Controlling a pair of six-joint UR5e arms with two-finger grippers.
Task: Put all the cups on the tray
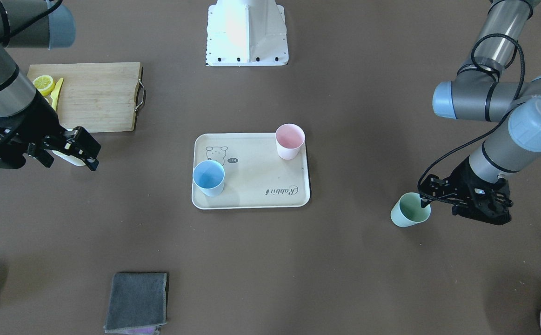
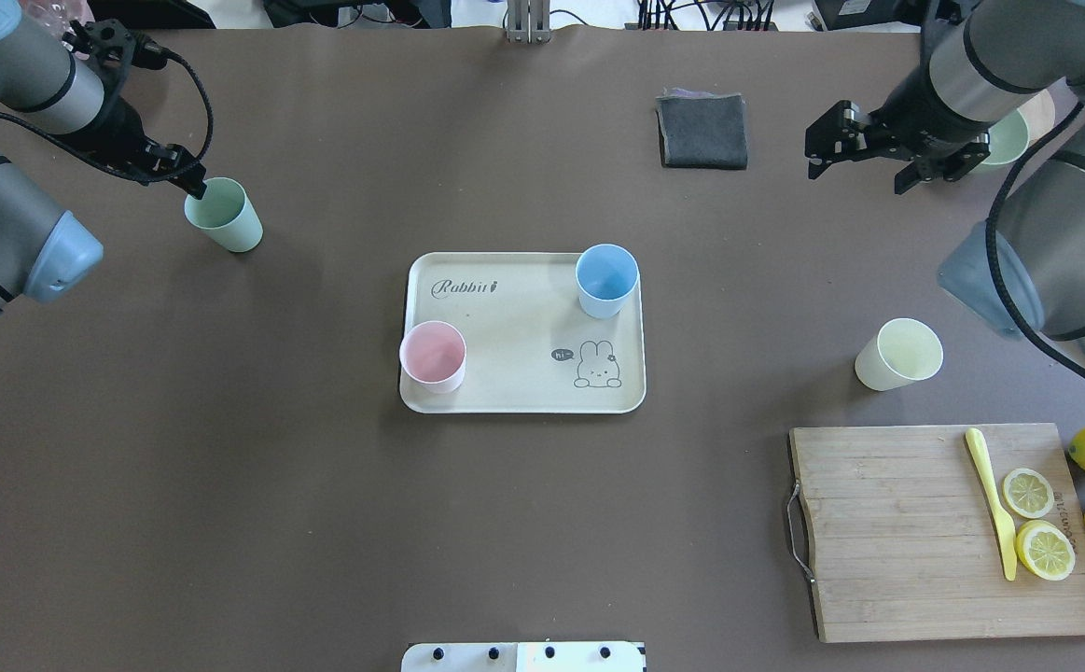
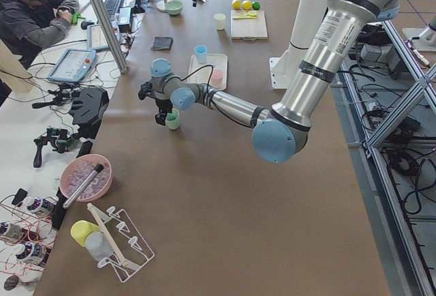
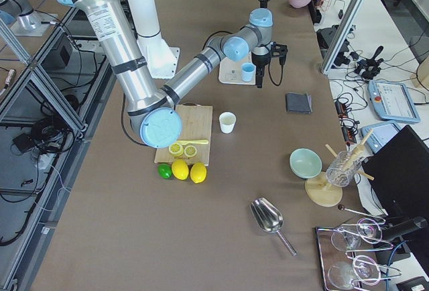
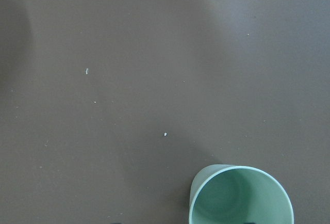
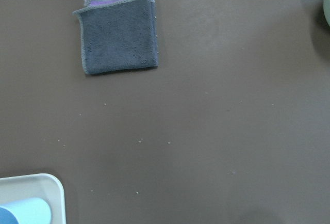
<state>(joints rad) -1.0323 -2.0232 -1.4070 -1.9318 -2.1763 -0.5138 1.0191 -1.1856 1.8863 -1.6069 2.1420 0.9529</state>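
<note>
With left gripper (image 2: 192,187) spread astride mint cup (image 2: 225,217) rim at upper left, right gripper (image 2: 855,177) spread near grey cloth (image 2: 702,131), upper right.

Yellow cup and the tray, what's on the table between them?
Nothing. The overhead view shows only bare table between the yellow cup and the tray; the cutting board lies off that line.

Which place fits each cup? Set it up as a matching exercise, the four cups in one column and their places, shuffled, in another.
Cups:
1. pink cup
2. blue cup
3. green cup
4. yellow cup

Places:
A. off the tray, near the board
B. on the tray, by the rabbit drawing
C. off the tray, at the left tool
D. on the tray, corner toward the base

Pairs: 1-D, 2-B, 3-C, 4-A
</note>
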